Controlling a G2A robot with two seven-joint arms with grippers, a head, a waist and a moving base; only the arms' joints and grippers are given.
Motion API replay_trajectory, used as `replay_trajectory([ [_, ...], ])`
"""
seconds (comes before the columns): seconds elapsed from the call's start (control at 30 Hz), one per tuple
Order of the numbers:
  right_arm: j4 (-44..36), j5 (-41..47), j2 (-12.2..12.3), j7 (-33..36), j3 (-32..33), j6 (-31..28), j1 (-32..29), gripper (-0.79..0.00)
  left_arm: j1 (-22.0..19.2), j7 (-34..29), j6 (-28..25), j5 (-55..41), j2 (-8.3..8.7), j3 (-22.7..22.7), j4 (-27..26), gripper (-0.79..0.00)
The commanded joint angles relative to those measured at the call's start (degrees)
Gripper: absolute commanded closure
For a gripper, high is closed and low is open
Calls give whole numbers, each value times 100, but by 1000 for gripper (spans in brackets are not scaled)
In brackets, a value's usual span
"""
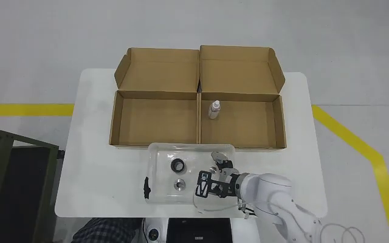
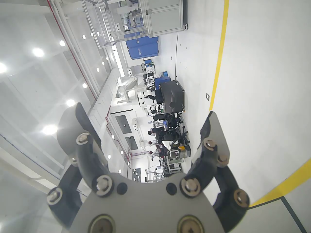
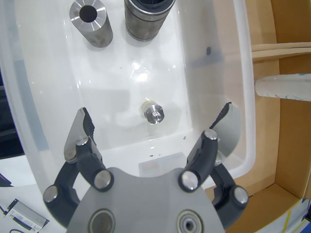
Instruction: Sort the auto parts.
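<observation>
A clear plastic bin [image 1: 159, 149] near the table's front edge holds three metal parts. A dark linear bearing [image 3: 148, 8] [image 1: 178, 164] and a steel cylinder with a bore [image 3: 91, 22] [image 1: 180, 184] stand upright side by side. A small silver fitting [image 3: 154, 120] stands apart from them, near the bin's right end. My right gripper [image 3: 155, 110] [image 1: 211, 175] hangs open just above that fitting, one finger on each side, touching nothing. My left gripper [image 2: 145, 111] is open and holds nothing, facing out at the room away from the table.
Two open cardboard boxes sit behind the bin, the left box [image 1: 155, 121] and the right box [image 1: 243, 124] [image 3: 289, 146]. A small white bottle [image 1: 214, 109] [image 3: 279, 89] stands in the right box. A black item [image 1: 146, 187] lies beside the bin's left wall.
</observation>
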Motion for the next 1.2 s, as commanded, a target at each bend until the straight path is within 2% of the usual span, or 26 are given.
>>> replay_trajectory([
  [0.0, 70, 45, -17, 96, -71, 36, 93, -785, 0, 0, 0, 0, 0, 0, 0, -785],
  [0.23, 341, 139, -72, 316, -270, 196, 366, -785, 0, 0, 0, 0, 0, 0, 0, -785],
  [0.67, 606, 197, -117, 674, -488, 293, 601, -616, 0, 0, 0, 0, 0, 0, 0, -785],
  [0.73, 634, 205, -121, 709, -516, 288, 620, -557, 0, 0, 0, 0, 0, 0, 0, -785],
  [0.8, 657, 217, -124, 744, -538, 287, 638, -406, 0, 0, 0, 0, 0, 0, 0, -785],
  [0.83, 669, 226, -125, 762, -545, 294, 647, -382, 0, 0, 0, 0, 0, 0, 0, -785],
  [1.07, 677, 209, -130, 859, -590, 331, 696, -323, 0, 0, 0, 0, 0, 0, 0, -785],
  [1.17, 670, 177, -132, 879, -609, 363, 708, -249, 0, 0, 0, 0, 0, 0, 0, -785],
])
